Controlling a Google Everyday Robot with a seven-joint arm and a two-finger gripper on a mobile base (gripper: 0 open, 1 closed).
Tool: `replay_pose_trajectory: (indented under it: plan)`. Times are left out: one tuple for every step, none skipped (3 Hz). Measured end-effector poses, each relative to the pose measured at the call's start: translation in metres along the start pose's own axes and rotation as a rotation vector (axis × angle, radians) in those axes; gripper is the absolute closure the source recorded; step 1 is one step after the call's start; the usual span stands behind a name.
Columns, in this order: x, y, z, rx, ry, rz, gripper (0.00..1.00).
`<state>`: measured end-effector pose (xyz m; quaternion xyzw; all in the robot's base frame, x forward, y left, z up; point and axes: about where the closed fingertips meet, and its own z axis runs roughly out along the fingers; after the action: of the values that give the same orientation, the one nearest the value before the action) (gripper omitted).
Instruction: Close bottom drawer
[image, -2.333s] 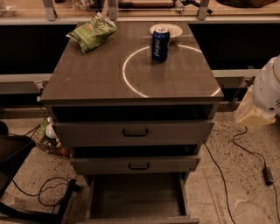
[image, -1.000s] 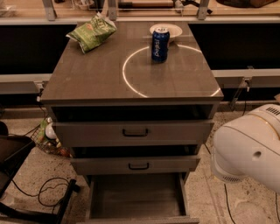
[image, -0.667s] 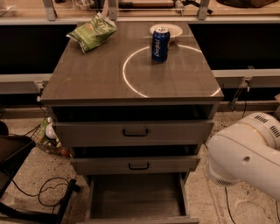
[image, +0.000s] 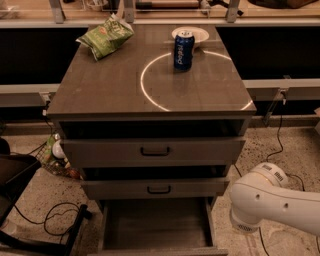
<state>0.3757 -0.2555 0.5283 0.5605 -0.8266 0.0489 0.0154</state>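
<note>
The grey cabinet (image: 150, 95) has three drawers. The bottom drawer (image: 155, 224) is pulled far out toward the camera; its wide grey tray is empty, and its front lies at the picture's lower edge with the handle out of view. The middle drawer (image: 156, 189) and the top drawer (image: 153, 151) each stand slightly out. Only a white rounded arm link (image: 272, 202) shows, low at the right, beside the open bottom drawer's right side. The gripper is out of view.
On the cabinet top lie a green chip bag (image: 105, 36), a blue can (image: 183, 51) and a white plate (image: 196, 34). Black cables (image: 50, 220) and a black chair base (image: 12, 200) lie on the floor at left. A cable (image: 280, 145) runs at right.
The white arm swung in from the right edge, then sank lower; it now sits in the lower right corner beside the open drawer. The drawers have not moved.
</note>
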Motion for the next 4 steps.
replay_pose_trajectory:
  plan:
    - [0.007, 0.010, 0.062, -0.060, -0.014, 0.001, 1.00]
    - [0.003, 0.026, 0.105, -0.089, -0.057, -0.026, 1.00]
    - [-0.020, 0.053, 0.137, -0.123, -0.142, -0.109, 1.00]
    - [-0.023, 0.054, 0.139, -0.116, -0.133, -0.107, 1.00]
